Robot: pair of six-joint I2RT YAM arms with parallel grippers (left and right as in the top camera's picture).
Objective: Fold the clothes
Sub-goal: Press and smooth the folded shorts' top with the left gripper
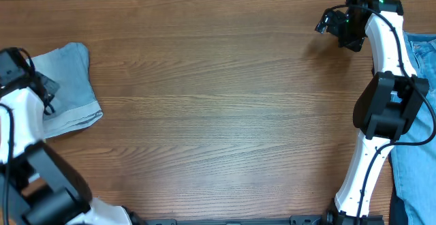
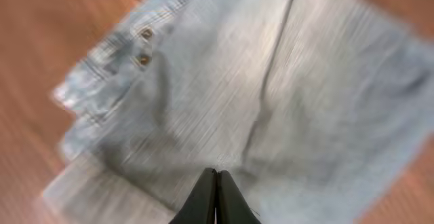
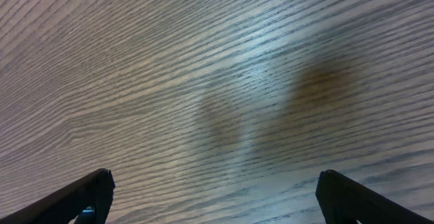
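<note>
Even bright light; left wrist view motion-blurred, others sharp.

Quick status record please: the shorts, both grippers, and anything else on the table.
shorts: pale denim shorts at the far left of the table, lying in layers, apparently folded
left gripper: left gripper shut, over the shorts; view blurred, grip on fabric not discernible
right gripper: right gripper open, empty, over bare wood at the far right
other: deeper-blue denim at the right edge

Robot lab bench, wood-grain table (image 1: pixel 218 116), two arms (image 1: pixel 385 48)
</note>
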